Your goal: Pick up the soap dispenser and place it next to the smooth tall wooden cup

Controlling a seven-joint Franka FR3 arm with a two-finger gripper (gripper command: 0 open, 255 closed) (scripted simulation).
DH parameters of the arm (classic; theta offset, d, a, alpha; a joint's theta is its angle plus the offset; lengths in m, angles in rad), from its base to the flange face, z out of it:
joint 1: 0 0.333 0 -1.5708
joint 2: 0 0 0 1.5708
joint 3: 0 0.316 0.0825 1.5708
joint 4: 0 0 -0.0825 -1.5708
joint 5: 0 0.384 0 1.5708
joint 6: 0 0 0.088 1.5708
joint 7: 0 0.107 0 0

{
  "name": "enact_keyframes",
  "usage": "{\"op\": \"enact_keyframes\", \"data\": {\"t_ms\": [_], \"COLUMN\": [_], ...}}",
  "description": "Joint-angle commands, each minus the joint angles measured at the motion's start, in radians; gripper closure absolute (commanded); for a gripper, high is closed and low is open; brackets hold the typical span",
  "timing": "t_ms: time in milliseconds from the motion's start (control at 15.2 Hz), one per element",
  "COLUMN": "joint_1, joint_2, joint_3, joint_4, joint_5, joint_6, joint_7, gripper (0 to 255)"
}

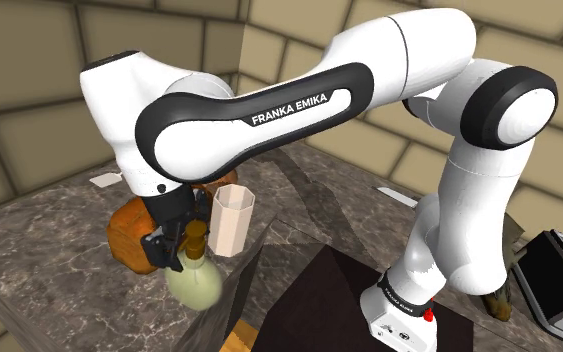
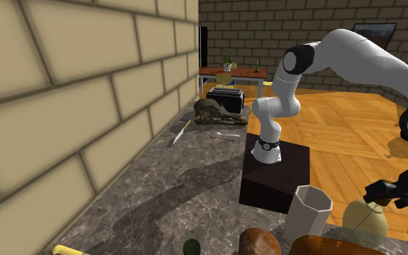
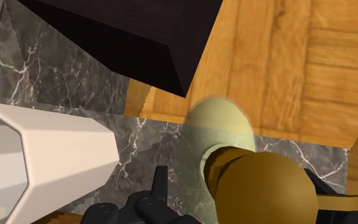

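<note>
Lining up the grasp, I judge: my gripper (image 3: pixel 241 186) straddles the brown pump (image 3: pixel 266 191) of the soap dispenser (image 3: pixel 220 127), fingers apart, not clasping. It stands just beside the pale faceted cup (image 3: pixel 50 159). Next I close, then lift straight.

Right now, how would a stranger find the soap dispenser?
On the dark marble counter, look at the edge nearest the dark stand. Beside the cream faceted cup stands the soap dispenser: round, pale green, alone with a brown pump top.
</note>
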Motion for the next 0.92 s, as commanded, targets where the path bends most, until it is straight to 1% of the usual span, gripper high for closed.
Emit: {"op": "enact_keyframes", "data": {"t_ms": [0,66,330,858], "joint_1": [0.0,0.0,0.007,0.007], "joint_2": [0.0,0.0,0.024,0.024], "joint_3": [0.0,0.0,0.001,0.001], "joint_4": [0.0,0.0,0.157,0.157], "joint_5": [0.0,0.0,-0.004,-0.004], "joint_6": [0.0,0.0,-0.134,-0.134], "joint_7": [0.0,0.0,0.002,0.002], "gripper": [0,0,0,0]}}
